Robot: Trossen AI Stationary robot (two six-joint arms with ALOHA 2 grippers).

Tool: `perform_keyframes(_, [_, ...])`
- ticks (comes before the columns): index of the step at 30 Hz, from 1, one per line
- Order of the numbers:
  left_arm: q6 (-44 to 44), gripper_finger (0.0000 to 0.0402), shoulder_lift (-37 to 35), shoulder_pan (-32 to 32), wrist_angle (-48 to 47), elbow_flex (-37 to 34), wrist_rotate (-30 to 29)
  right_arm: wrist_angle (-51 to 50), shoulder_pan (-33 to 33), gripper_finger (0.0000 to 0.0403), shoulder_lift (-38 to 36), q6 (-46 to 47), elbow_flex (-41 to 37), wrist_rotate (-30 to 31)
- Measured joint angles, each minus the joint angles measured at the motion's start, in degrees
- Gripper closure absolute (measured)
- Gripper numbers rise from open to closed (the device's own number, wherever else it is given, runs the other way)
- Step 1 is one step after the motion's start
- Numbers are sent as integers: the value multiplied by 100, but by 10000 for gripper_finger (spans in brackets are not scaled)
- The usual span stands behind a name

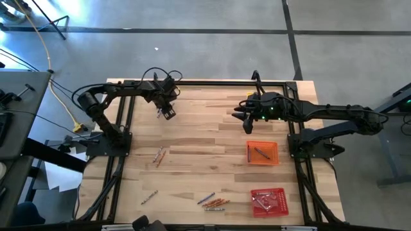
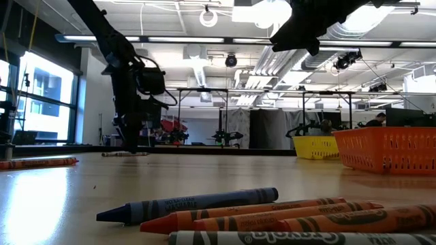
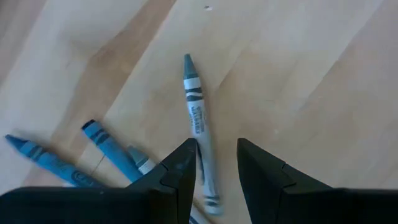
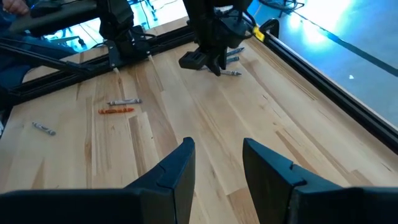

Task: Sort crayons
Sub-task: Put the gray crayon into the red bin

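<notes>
Left wrist view shows my left gripper (image 3: pixel 216 165) jaws narrowly parted, straddling 1 grey crayon (image 3: pixel 198 118) on the far-left table (image 1: pixel 212 138); its long axis runs out between them. My right gripper (image 4: pixel 214 163) hangs only partly open.

- I see a table (image 1: pixel 212 138) of pale planked wood, smooth with a slight sheen.
- Crayons (image 2: pixel 204 204) wear matt paper wrappers.
- Fingers (image 3: pixel 180 180) look matt dark plastic.
</notes>
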Motion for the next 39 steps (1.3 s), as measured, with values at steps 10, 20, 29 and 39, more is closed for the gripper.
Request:
perform_keyframes(10, [-14,301,436,-4,-87,56,120,-26,-1,275,0,0,0,0])
perform_keyframes(20, [-631,395,55,-15,-117,-20,83,-25,-2,275,0,0,0,0])
perform_keyframes(29, [-869,399,31,-271,-101,-24,75,-25,-2,275,0,109,0,-2])
perform_keyframes(39, [-1064,401,20,-1033,554,-17,594,-363,-179,275,0,173,0,0])
